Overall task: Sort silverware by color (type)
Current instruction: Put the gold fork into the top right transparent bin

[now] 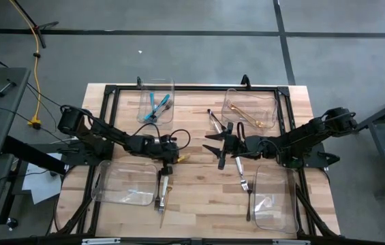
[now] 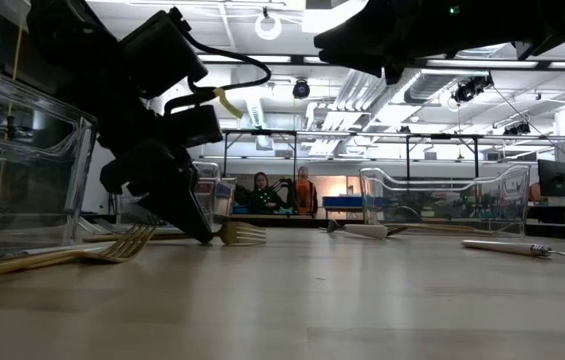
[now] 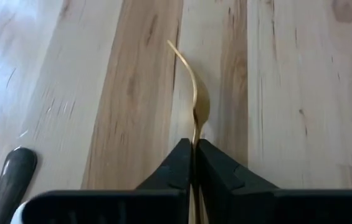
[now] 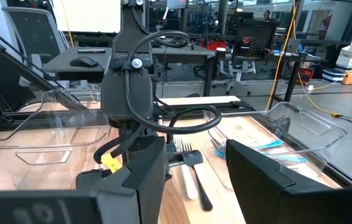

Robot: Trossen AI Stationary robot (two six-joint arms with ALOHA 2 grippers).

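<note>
From above, the left gripper (image 1: 167,160) is sitting low over the table's middle, and a gold fork (image 1: 180,158) is poking out just beside it, so the pick-up step looks under way; the right gripper (image 1: 221,144) is waiting well apart, its fingers spread and empty. The level view is showing the left gripper (image 2: 194,225) pressing down at the wood. Only the left wrist view is settling the grip: its fingers (image 3: 179,168) are pinched together on the gold fork (image 3: 194,99). Next likely calls for lifting toward the bin holding gold pieces (image 1: 250,112), beyond the right gripper.
</note>
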